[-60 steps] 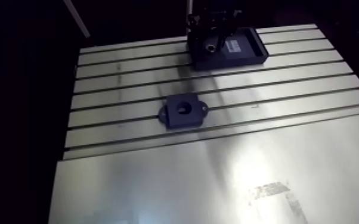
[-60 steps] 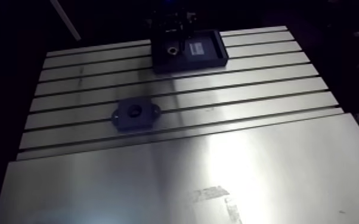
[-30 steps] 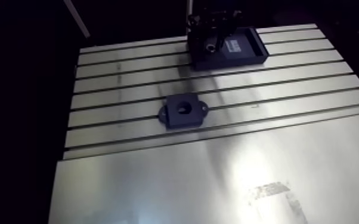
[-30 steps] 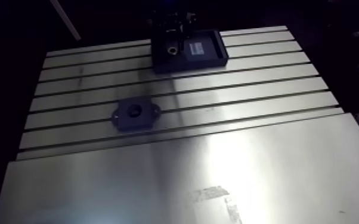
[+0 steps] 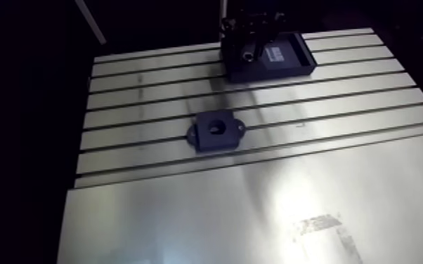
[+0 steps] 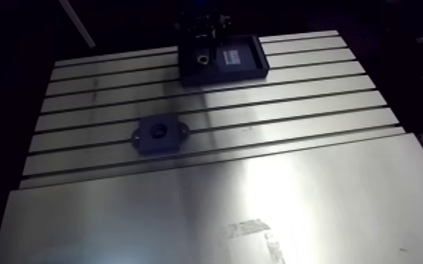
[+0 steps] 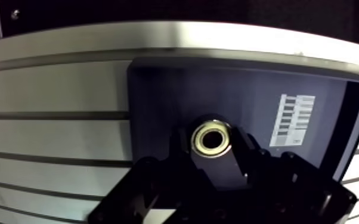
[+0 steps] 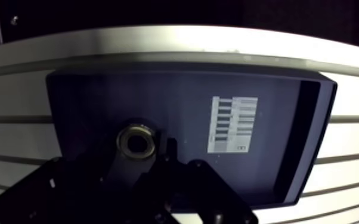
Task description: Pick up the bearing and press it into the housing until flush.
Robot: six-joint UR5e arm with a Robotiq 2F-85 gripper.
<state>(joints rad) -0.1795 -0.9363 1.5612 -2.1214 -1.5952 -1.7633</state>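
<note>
The gripper (image 7: 213, 146) appears to pinch the bearing (image 7: 213, 137) by its rim. The ring lies flat in the dark tray (image 5: 300, 64) at the top centre of the arm view. The housing (image 5: 216, 131) sits mid-frame on the counter (image 5: 341, 168), well apart. The hold looks shallow, so a quick lift could tilt or drop the bearing. If tilted, it would likely jam in the bore.

The table (image 5: 256, 203) is silver with dark lines. The tray (image 7: 158, 89) and housing (image 5: 216, 130) are dark. The bearing (image 7: 212, 138) is shiny, the label (image 7: 295, 119) white with grey bars.
</note>
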